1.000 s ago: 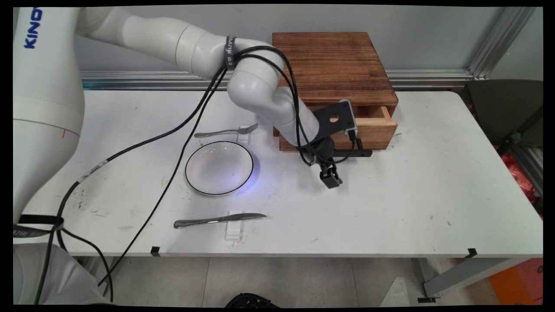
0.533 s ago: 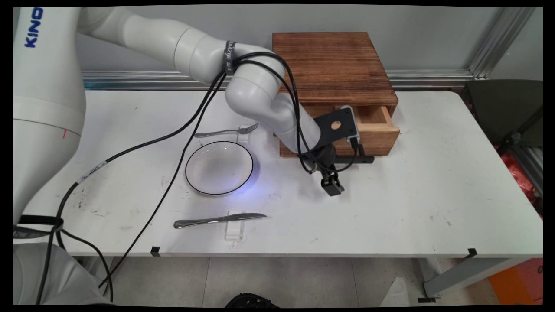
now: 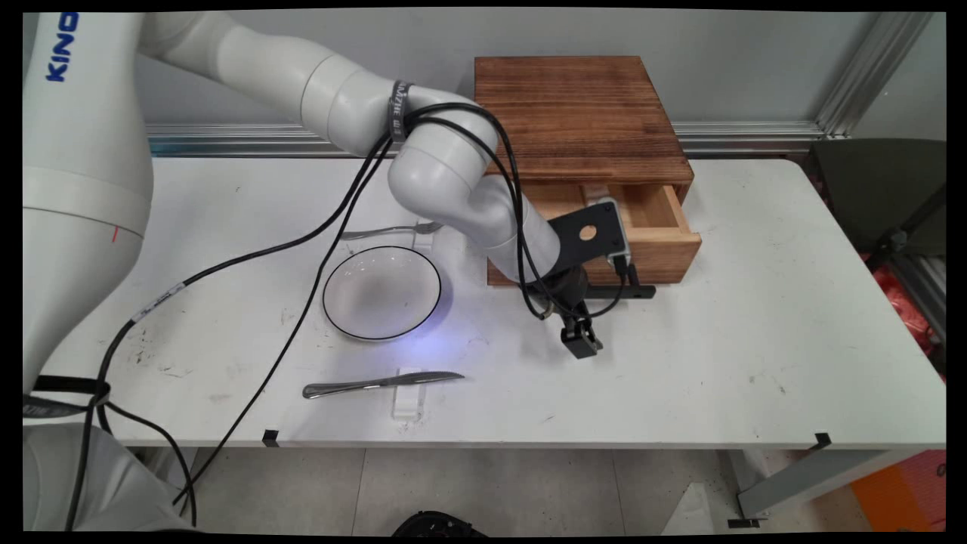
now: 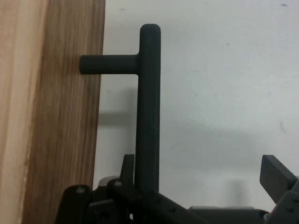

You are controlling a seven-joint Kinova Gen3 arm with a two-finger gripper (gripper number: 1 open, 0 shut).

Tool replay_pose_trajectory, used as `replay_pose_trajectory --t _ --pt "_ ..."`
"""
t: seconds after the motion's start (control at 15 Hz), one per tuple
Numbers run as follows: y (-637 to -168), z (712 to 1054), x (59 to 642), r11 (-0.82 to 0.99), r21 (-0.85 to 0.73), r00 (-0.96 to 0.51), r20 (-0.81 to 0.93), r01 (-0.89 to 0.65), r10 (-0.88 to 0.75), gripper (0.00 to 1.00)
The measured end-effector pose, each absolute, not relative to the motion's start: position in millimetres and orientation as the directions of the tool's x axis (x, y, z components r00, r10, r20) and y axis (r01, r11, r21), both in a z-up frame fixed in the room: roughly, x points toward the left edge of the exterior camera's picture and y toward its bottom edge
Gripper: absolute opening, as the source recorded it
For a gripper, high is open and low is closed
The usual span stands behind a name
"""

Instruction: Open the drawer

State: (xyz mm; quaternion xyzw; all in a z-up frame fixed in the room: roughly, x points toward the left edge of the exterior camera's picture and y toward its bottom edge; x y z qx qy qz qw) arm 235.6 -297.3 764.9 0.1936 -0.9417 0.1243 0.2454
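At the front of the drawer, the black bar handle (image 4: 149, 102) runs between the gripper's (image 4: 203, 170) two fingers, and the jaws stand wide apart. In the hand view the bar lies just beside one finger (image 4: 128, 167), seemingly touching it, while the other finger (image 4: 278, 177) stands well clear of the bar over bare table. One short black post joins the bar to the drawer's wooden front. The jaws are not closed on the handle.

The drawer (image 3: 657, 242) stands partly open, its front drawn out beyond the face of the dark wooden box (image 3: 582, 113), and its pale inside shows from above. What lies in it cannot be told. The box sits at the far side of the white table (image 3: 755, 317), against the wall.

The arm reaches in from the upper left and bends down in front of the box, with black cables (image 3: 302, 302) hanging from it across the table.

Left of the gripper and well apart from it lies a white plate (image 3: 381, 292) with a dark rim. A fork (image 3: 385, 229) lies beyond the plate, partly hidden by the arm. A knife (image 3: 378, 384) lies nearer the table's near edge, resting across a small clear stand (image 3: 408, 404).
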Motion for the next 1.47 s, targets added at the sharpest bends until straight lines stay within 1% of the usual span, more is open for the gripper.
replay_pose_trajectory --t 1.47 --pt "-236 763 209 0.921 -0.065 -0.803 0.516 -0.384 -0.299 1.0"
